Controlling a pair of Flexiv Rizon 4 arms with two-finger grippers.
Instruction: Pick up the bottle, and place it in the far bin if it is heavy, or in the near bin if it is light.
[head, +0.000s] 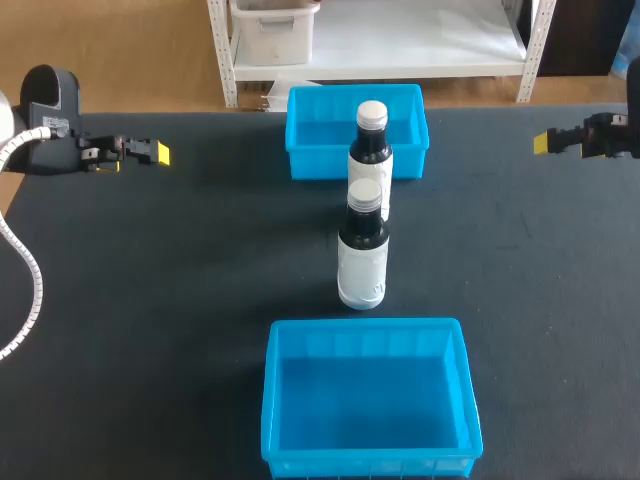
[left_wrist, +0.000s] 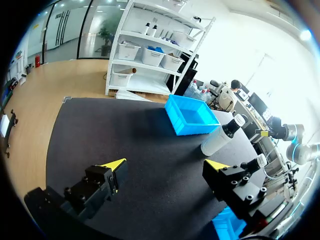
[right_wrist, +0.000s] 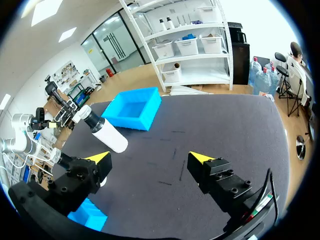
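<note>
Two bottles stand upright in the middle of the counter (head: 150, 300), one behind the other, in line between the two blue bins. The far bottle (head: 371, 150) is just in front of the far bin (head: 300, 150). The near bottle (head: 362, 250) is just beside it on the side toward the near bin (head: 270, 400).

Your left hand (head: 150, 152) hangs over the counter's left side, well apart from both bottles, with its fingers spread wide and nothing between them. Your right hand (head: 545, 142) hangs over the right side, equally far off, and is also open and empty.

From the left wrist, the far bottle (left_wrist: 220, 137) shows whole ahead of the hand (left_wrist: 166, 165), but the near bottle (left_wrist: 255, 162) is mostly hidden behind one finger. From the right wrist, the far bottle (right_wrist: 105, 132) is in plain view ahead of the hand (right_wrist: 150, 157). In both wrist views the near bin shows only as a corner under a finger.
</note>
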